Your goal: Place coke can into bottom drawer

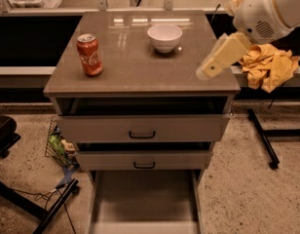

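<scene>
We are at the reach-in step. The coke can [89,55] stands upright on the counter [140,77], to the left of the white bowl [164,37] and a little nearer the front edge than the bowl. The gripper [206,71] hangs on the other side of the bowl, to its right and forward, over the counter's right front corner. It holds nothing, and we cannot tell whether it is spread or pressed together.

To do this well, we should cross in front of the bowl rather than over it, so the arm does not clip its rim. We would come at the can level, from its right side, close on the middle of its body and lift straight up before swinging out past the front edge. A smooth can may slip or tip if taken near the top.

The bowl looks empty. The bottom drawer [145,199], far below and in front of the bowl, is pulled out, with nothing visible on its floor. The two handled drawers [142,128] above it stand slightly ajar, their insides too dark to read.
</scene>
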Available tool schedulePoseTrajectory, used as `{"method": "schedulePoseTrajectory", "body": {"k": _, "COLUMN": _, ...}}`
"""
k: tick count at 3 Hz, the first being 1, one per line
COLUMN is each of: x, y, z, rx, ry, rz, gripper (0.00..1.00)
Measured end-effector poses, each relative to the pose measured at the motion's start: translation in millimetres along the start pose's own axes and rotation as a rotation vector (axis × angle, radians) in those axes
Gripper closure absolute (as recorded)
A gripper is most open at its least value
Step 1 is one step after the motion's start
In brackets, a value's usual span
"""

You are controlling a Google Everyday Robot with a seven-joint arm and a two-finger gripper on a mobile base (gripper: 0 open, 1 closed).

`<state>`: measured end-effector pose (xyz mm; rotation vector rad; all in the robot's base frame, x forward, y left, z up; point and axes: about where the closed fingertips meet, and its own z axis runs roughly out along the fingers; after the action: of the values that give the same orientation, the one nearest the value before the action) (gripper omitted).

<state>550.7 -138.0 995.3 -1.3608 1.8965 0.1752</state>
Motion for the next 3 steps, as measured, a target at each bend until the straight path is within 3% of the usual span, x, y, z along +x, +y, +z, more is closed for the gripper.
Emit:
{"method": "schedulePoseTrajectory", "body": {"k": 2, "x": -95, "y": -26, "z": 59, "rx": 0.062, "ry": -0.493, "rz": 0.042, "gripper": 0.00}}
{"method": "schedulePoseTrajectory", "body": {"k": 3, "x": -94, "y": -26, "z": 59, "rx": 0.061, "ry": -0.491, "rz": 0.042, "gripper": 0.00}}
